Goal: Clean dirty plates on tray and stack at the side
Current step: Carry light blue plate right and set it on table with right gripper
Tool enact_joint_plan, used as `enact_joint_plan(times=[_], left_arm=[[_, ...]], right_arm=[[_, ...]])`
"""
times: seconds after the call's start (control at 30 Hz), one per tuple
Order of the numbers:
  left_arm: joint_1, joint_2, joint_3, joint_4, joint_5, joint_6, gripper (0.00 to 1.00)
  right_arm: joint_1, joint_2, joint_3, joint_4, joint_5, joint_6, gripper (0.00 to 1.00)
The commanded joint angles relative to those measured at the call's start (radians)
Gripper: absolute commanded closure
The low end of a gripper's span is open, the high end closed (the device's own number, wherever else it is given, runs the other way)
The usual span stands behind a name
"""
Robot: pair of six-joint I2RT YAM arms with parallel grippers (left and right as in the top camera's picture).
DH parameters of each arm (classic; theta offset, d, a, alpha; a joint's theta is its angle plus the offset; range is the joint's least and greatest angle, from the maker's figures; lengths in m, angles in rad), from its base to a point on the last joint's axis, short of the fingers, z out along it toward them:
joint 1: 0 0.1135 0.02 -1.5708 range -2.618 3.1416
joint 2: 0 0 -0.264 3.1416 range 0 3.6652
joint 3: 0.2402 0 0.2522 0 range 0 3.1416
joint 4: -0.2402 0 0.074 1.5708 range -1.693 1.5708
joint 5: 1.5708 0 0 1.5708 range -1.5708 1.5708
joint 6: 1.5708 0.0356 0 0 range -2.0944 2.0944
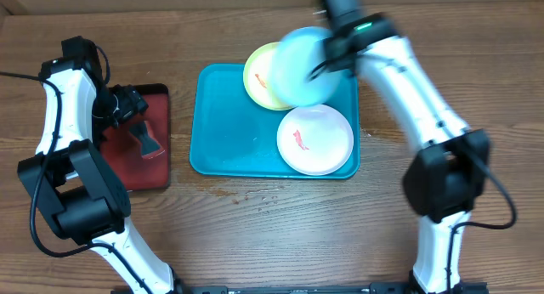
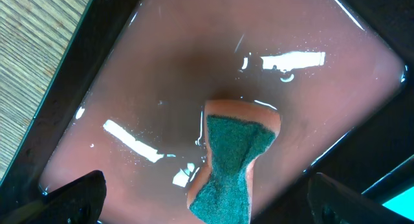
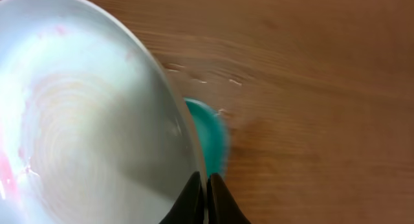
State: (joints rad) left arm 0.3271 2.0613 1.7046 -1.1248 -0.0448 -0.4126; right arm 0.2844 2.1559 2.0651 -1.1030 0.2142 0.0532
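- right gripper (image 3: pixel 206 197) is pinched tight on the rim of the blue plate (image 1: pixel 302 66), holding it tilted and lifted above the tray's (image 1: pixel 223 154) far right corner
- green plate (image 1: pixel 257 73) lies at the tray's far edge, partly hidden by the blue plate in the overhead view; white plate (image 1: pixel 314 139) lies flat in its near right corner, with a red smear
- sponge (image 2: pixel 233 160) sits off the tray's left side, in the red tray (image 2: pixel 149 75), well apart from the blue plate
- left gripper (image 2: pixel 206 197) hangs right over the sponge, spread wide and empty, so the left arm is much the nearer
- the sponge's long axis runs across the line between the fingers, so closing should catch its narrow waist
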Motion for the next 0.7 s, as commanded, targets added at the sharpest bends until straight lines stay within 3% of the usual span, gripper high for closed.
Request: enact_joint_plan(times=[0.0, 0.37, 0.67], left_arm=[[0.001, -0.002, 0.019, 0.004, -0.01, 0.005, 0.0], [0.0, -0.002, 0.019, 0.005, -0.009, 0.005, 0.0], [0.0, -0.002, 0.019, 0.007, -0.006, 0.005, 0.0]], right_arm=[[-0.149, -0.003, 0.015, -0.038, -0.219, 0.053, 0.96], [-0.509, 0.016, -0.08, -0.058, -0.287, 0.052, 0.96], [-0.57, 0.016, -0.279, 0.071, -0.296, 0.052, 0.96]])
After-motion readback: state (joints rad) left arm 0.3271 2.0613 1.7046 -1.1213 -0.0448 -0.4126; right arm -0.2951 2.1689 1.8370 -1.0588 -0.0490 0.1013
